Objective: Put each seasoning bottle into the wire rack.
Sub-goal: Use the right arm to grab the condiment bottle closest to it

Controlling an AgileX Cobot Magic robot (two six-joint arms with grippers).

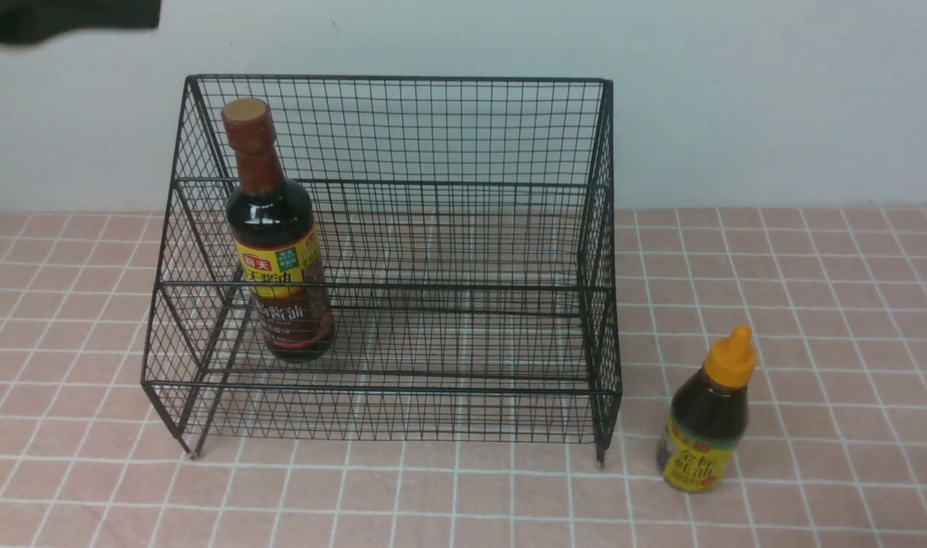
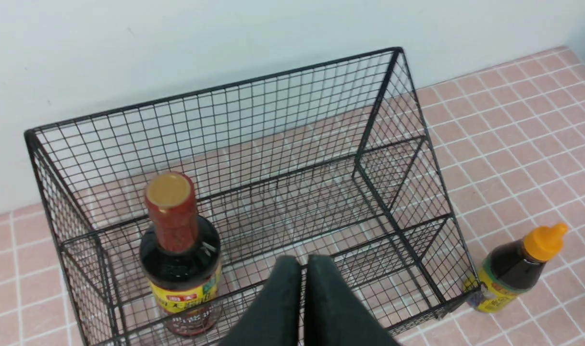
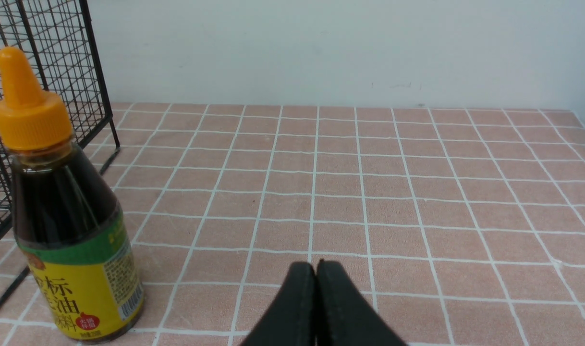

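One tall bottle (image 1: 279, 251) stands upright inside the wire rack (image 1: 402, 129); we find the short bottle (image 1: 708, 426) outside, beside it. The left gripper (image 2: 304, 262) and right gripper (image 3: 316, 266) are pressed together, empty.

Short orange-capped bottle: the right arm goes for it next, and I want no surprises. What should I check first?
1. The short bottle stands upright on the table, outside the rack: ok.
2. The right pincer is open for a grasp: not ok, shut and empty.
3. The left pincer is off the tall bottle: ok, shut on nothing.
4. The tall bottle stands inside the rack: ok.
5. The rack has free space beside it: ok.
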